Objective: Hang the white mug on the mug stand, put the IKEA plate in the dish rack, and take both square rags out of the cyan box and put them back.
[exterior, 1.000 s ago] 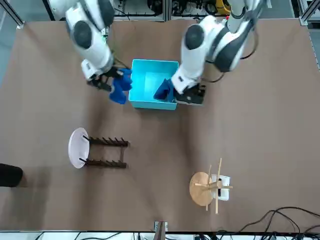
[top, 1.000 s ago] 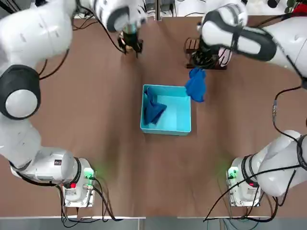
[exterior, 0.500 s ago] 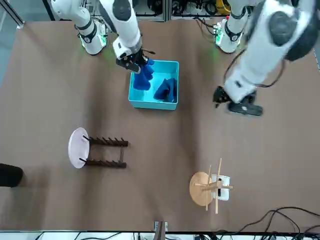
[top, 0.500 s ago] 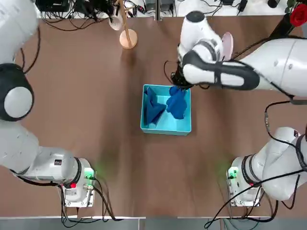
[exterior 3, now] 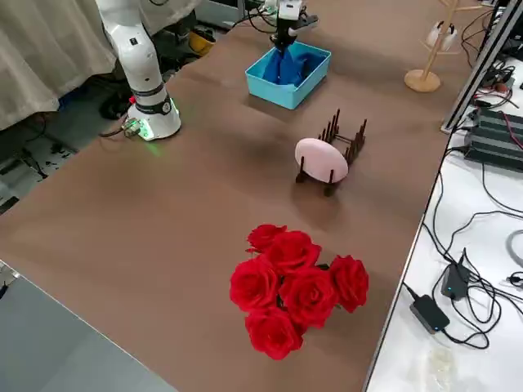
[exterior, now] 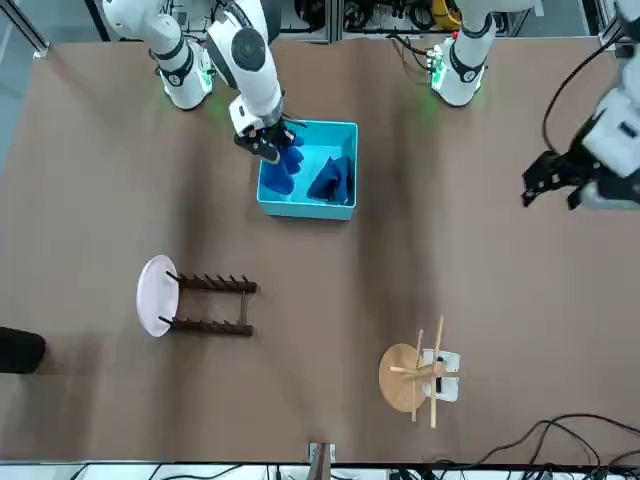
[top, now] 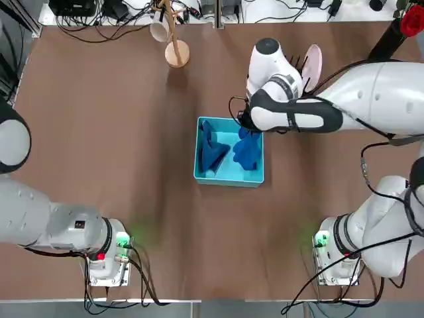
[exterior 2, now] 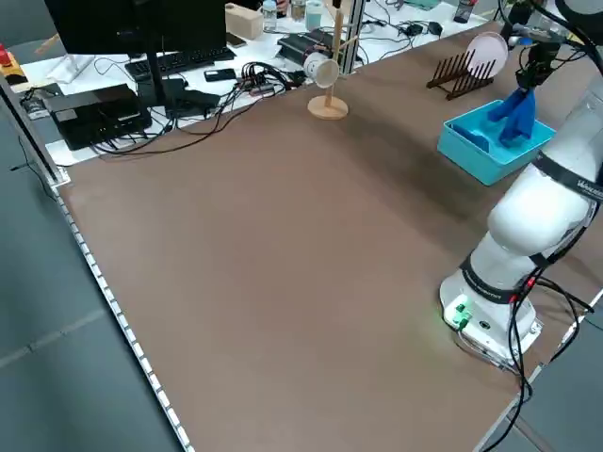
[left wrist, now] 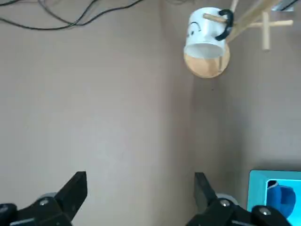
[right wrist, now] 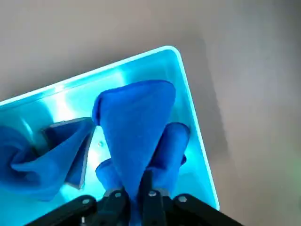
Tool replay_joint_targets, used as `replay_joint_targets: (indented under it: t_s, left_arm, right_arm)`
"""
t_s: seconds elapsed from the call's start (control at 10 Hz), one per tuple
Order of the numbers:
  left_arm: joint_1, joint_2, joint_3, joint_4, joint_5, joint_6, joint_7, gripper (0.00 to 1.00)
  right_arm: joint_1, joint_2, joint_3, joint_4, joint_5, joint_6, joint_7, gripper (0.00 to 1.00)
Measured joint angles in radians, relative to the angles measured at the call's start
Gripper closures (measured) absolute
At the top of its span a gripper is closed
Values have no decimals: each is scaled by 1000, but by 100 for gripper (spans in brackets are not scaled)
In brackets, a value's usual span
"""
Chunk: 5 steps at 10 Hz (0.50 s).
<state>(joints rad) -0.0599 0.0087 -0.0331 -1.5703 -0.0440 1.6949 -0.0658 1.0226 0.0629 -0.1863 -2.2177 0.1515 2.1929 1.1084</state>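
Right end effector (right wrist: 138, 200) sits over the cyan box (top: 228, 177), fingers pinched together on one dark blue square rag (right wrist: 136, 132); the rag hangs from the fingers with its lower folds inside the box, on the robot's right side of the bin. Second square rag (top: 212, 151) lies crumpled in the box's other half. Left end effector (left wrist: 136, 197) is raised above bare brown surface (top: 132, 132) well off to the robot's left, fingers spread apart and holding nothing. White mug (top: 159, 30) hangs on a peg of the light wooden mug stand (top: 176, 53) at the far edge. IKEA plate (exterior: 155, 295) stands on edge at one end of the dark dish rack (exterior: 212, 305). Red roses (exterior 3: 298, 290) near the right side camera.
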Motion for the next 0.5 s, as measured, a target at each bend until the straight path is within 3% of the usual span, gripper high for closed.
replay_joint_targets:
  t_s: [0.5]
  left_arm:
    - [-8, 54, 42, 50, 1, -87, 47, 0]
  right_arm:
    - [-24, 17, -19, 14, -8, 2, 0, 11]
